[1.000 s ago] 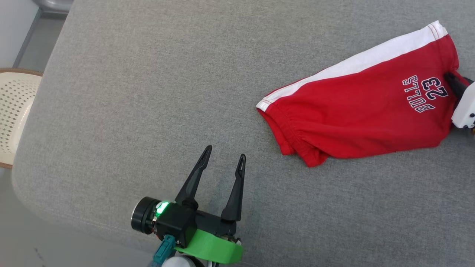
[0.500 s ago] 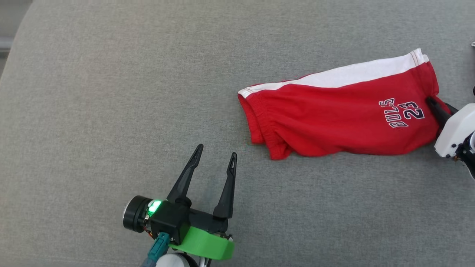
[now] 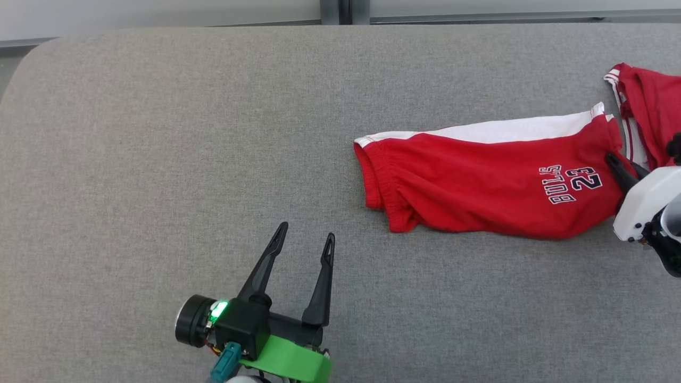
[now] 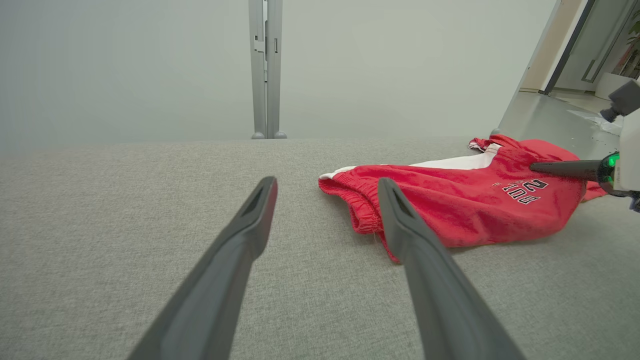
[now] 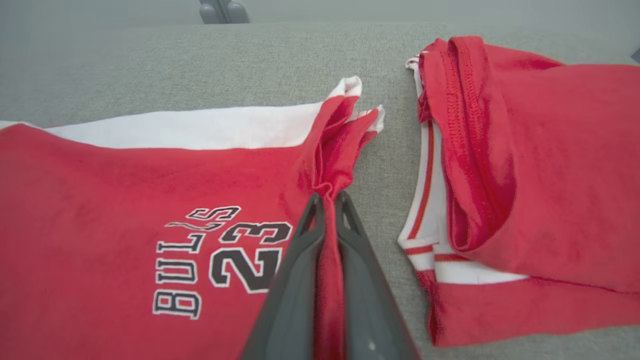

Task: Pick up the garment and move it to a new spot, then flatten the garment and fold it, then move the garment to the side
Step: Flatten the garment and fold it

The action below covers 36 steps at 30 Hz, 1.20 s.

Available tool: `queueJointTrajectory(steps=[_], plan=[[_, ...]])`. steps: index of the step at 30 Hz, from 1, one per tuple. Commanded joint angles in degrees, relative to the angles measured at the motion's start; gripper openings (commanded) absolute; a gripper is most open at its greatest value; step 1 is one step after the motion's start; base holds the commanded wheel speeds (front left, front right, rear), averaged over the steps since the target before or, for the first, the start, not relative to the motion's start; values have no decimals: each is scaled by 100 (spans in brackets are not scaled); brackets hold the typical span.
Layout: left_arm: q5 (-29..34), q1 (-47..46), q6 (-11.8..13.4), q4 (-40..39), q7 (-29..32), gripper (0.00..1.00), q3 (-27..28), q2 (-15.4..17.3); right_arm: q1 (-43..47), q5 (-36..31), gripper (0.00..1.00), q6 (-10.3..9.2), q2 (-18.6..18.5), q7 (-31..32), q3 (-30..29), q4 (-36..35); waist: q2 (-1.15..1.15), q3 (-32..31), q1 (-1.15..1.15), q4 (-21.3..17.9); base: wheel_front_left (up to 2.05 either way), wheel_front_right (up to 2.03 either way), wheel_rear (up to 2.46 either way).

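The red Bulls shorts (image 3: 479, 181) lie on the right half of the grey cloth tabletop (image 3: 159, 133), waistband toward the middle. The right tool (image 5: 327, 197) pinches their bunched leg hem, just beside another red garment (image 3: 652, 106). The left tool (image 3: 306, 231) is spread, apart from the shorts

Head looks down, wrists low, garment (image 3: 479, 186) shared
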Motion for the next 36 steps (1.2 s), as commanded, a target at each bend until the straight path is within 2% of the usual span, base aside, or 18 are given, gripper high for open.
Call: queueJointTrajectory(steps=[1, 7, 17, 26, 35, 36], plan=[[-1, 76, -16, 10, -16, 100, 20, 12, -124, -130, 0, -12, 46, -42, 3, 8, 0, -159, 0, -10, 0, 0, 0], [-31, 205, 5, 39, -16, 100, 26, 11, -470, -546, 0, -12, 324, 79, -25, -139, 0, -380, 0, 5, 0, 0, 0], [-82, 228, 27, 1, -16, 100, -44, 11, -761, -1178, 0, -12, 1075, 384, -250, -596, 0, -429, 0, 246, 0, 0, 0], [-141, 217, 53, 0, -16, 100, -98, 11, -561, -1657, 0, -11, 1796, 814, -525, -970, 0, -371, 0, 524, 0, 0, 0], [-185, 157, 42, 23, -16, 100, -158, 11, -153, -2019, 0, -11, 2438, 1221, -718, -1151, 0, -320, 0, 634, 0, 0, 0], [-186, 143, 43, 26, -16, 100, -167, 11, -103, -2020, 52, -11, 2504, 1249, -753, -1167, 0, -314, 0, 641, 0, 0, 0]])
